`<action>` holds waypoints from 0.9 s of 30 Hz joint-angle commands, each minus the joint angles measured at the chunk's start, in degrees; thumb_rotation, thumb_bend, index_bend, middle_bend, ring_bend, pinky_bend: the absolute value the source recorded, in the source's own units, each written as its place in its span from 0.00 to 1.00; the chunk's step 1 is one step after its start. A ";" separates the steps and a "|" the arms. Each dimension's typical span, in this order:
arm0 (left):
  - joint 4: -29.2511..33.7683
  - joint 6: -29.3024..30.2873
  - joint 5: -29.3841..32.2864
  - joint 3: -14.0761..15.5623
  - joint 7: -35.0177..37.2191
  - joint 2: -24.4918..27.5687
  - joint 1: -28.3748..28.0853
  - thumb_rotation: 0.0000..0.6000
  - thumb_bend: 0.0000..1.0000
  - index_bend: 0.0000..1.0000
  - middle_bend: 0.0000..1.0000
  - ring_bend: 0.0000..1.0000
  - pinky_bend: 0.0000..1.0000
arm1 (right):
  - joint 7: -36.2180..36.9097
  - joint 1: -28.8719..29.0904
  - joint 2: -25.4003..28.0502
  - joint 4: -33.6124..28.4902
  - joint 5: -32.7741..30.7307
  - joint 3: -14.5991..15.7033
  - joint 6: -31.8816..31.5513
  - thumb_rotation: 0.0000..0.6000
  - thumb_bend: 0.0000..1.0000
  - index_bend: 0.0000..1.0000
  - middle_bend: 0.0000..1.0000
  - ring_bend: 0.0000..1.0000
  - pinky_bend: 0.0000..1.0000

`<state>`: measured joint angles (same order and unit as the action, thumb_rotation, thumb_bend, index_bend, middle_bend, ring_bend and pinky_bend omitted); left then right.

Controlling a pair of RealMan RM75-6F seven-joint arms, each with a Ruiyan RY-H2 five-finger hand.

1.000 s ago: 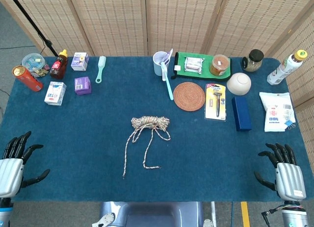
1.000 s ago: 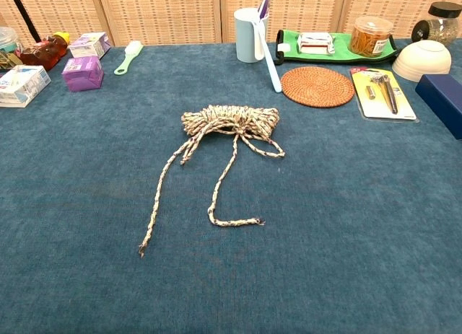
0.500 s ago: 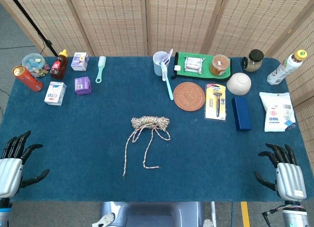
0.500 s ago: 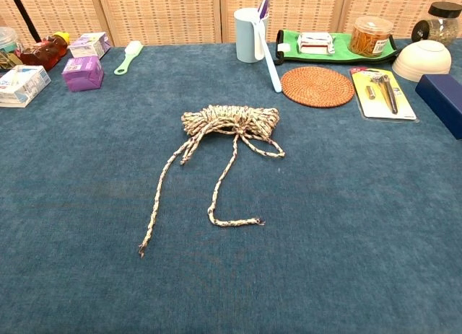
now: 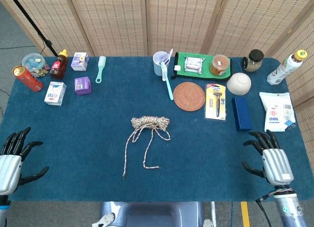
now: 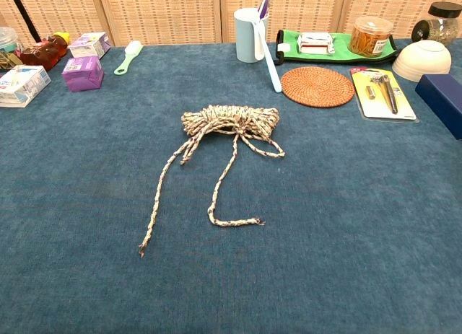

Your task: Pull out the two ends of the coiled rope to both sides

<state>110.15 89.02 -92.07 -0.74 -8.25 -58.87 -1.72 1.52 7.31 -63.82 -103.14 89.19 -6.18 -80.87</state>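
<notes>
A coiled beige rope (image 5: 150,122) (image 6: 229,121) lies in the middle of the blue table. Two loose ends trail toward the front: the left end (image 5: 123,175) (image 6: 142,250) runs straight down, the right end (image 5: 157,166) (image 6: 254,221) bends into an L. My left hand (image 5: 13,158) is at the front left corner, fingers spread, holding nothing. At the front right my right hand (image 5: 267,156) is also spread and empty. Both are far from the rope, and neither shows in the chest view.
Along the back stand a can (image 5: 27,78), boxes (image 5: 82,85), a brush (image 5: 100,68), a cup (image 5: 160,63), a green tray (image 5: 202,72), a woven coaster (image 5: 189,95), a razor pack (image 5: 215,101), a bowl (image 5: 238,83), a blue box (image 5: 241,113) and a white pouch (image 5: 276,111).
My right hand has moved forward and inward over the table's right edge. My left hand has shifted slightly. The rope has not moved.
</notes>
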 commanded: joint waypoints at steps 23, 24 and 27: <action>1.86 -2.58 2.77 -2.33 -1.38 1.67 -2.86 0.86 0.15 0.30 0.04 0.02 0.00 | 16.00 21.16 -7.73 9.90 6.03 -0.85 19.85 1.00 0.42 0.39 0.22 0.10 0.00; 1.86 -2.62 2.83 -2.39 -1.35 1.69 -2.94 0.86 0.15 0.30 0.04 0.02 0.00 | 16.40 21.58 -8.38 10.45 6.28 -0.69 19.91 1.00 0.42 0.39 0.22 0.10 0.00; 1.84 -2.57 3.01 -2.57 -1.23 1.69 -3.06 0.86 0.15 0.30 0.04 0.02 0.00 | 17.19 22.58 -9.77 11.68 6.91 -0.31 20.06 1.00 0.43 0.41 0.22 0.10 0.00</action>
<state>111.99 86.44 -89.06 -3.32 -9.48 -57.18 -4.79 18.40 29.50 -73.11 -91.89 95.74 -6.74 -60.93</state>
